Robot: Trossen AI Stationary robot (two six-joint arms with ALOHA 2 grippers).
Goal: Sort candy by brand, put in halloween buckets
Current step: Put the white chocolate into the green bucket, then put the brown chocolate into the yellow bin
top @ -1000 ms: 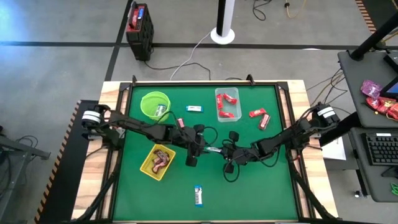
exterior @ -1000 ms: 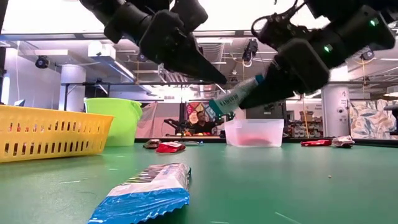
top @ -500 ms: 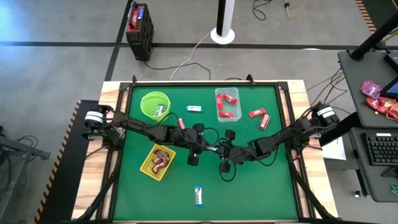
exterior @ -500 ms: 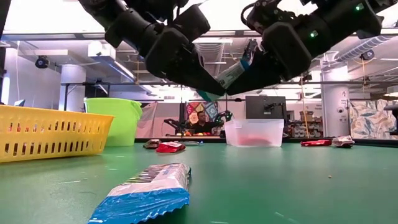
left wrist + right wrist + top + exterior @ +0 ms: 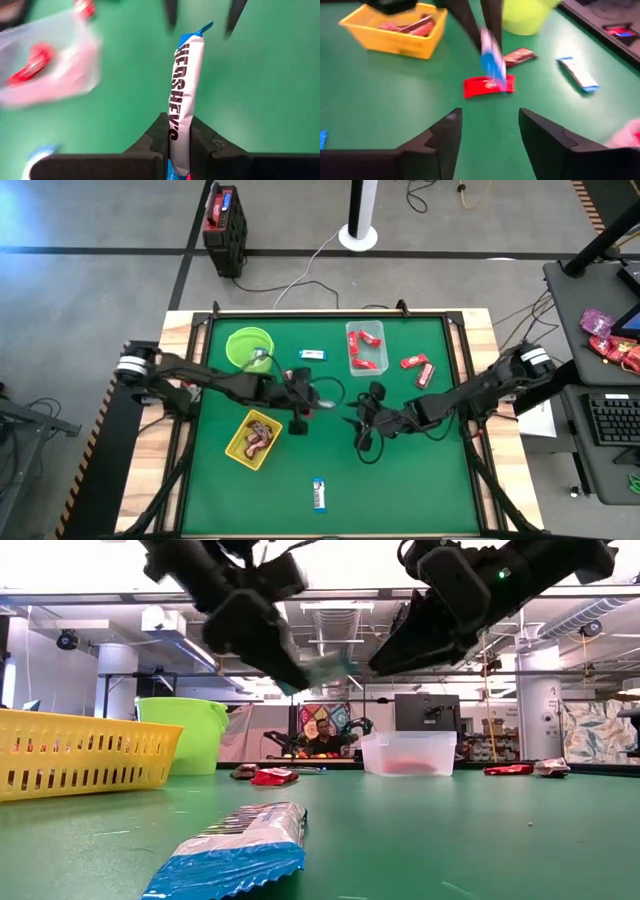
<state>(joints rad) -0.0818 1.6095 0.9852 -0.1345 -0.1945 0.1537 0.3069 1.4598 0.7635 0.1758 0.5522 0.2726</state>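
Observation:
My left gripper [image 5: 312,402] hangs above the table's middle, shut on a blue-and-white candy bar [image 5: 186,75], which also shows in the right wrist view [image 5: 492,62] and the low view [image 5: 325,666]. My right gripper [image 5: 352,420] stands open just to its right, its fingers [image 5: 170,12] beyond the bar's free end and apart from it. On the table lie a red bar [image 5: 487,86], a brown bar [image 5: 520,56] and another blue-and-white bar [image 5: 577,72]. The lime-green bucket [image 5: 250,345], clear tub [image 5: 366,347] and yellow basket [image 5: 253,438] stand around. My left gripper pinches the candy bar near one end [image 5: 179,131] between its two fingers. The bar runs on along the fingers and sticks out past their tips to a blue crimped end [image 5: 200,30]. It is lifted clear of the table, slanting.
A blue-and-white bar [image 5: 319,494] lies near the front edge, large in the low view [image 5: 235,850]. Another [image 5: 313,354] lies between bucket and tub. Red bars [image 5: 418,368] lie right of the tub. The tub holds red bars, the basket dark ones.
The blue-and-white bar has passed from my right gripper to my left. My left gripper has shut on it and drawn back toward the table's left with it. My right gripper has opened, let go and stayed near the middle.

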